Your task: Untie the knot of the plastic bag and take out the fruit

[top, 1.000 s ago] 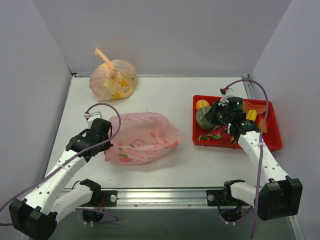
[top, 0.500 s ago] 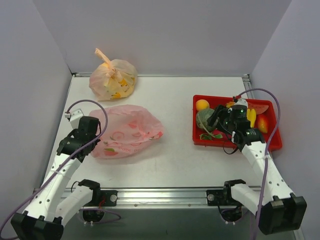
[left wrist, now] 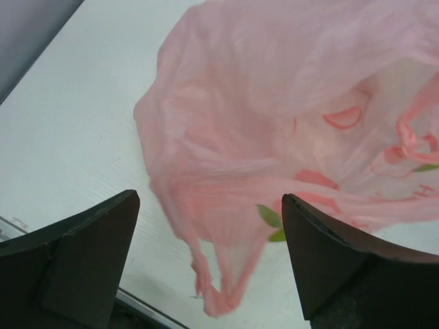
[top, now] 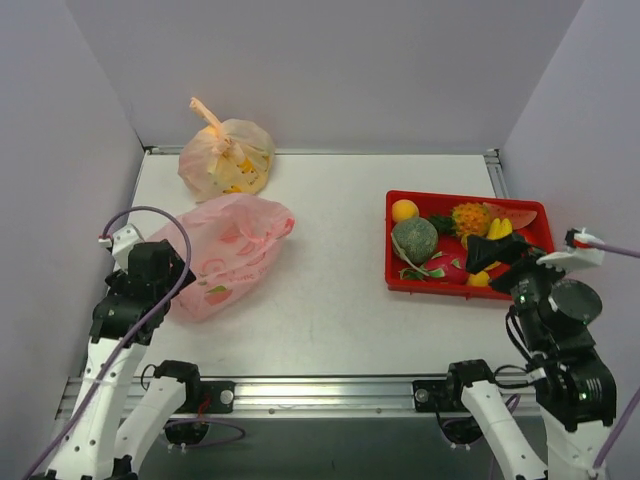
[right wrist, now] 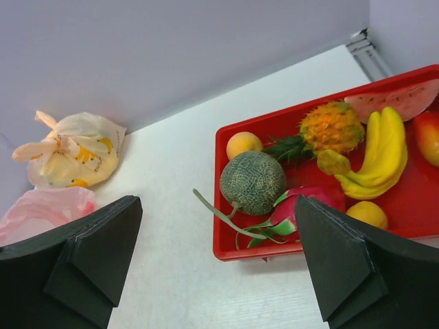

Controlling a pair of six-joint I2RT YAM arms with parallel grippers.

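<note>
The plastic bag [top: 235, 250] lies slack and untied on the worktop [top: 330, 200], left side. The fruit [top: 414, 238] sits in the red tray [top: 390, 250]. Left fingers [left wrist: 75, 260] and right fingers [right wrist: 82, 260] are released, empty. Task appears complete.

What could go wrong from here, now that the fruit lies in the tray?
1. The limp pink bag lies right in front of the open left gripper. Its thin film might catch on the gripper and be dragged when the arm moves.
2. The long stem of the melon sticks out over the wall of the red tray. If the open right gripper comes back low, it could hook the stem and tip fruit out.
</note>
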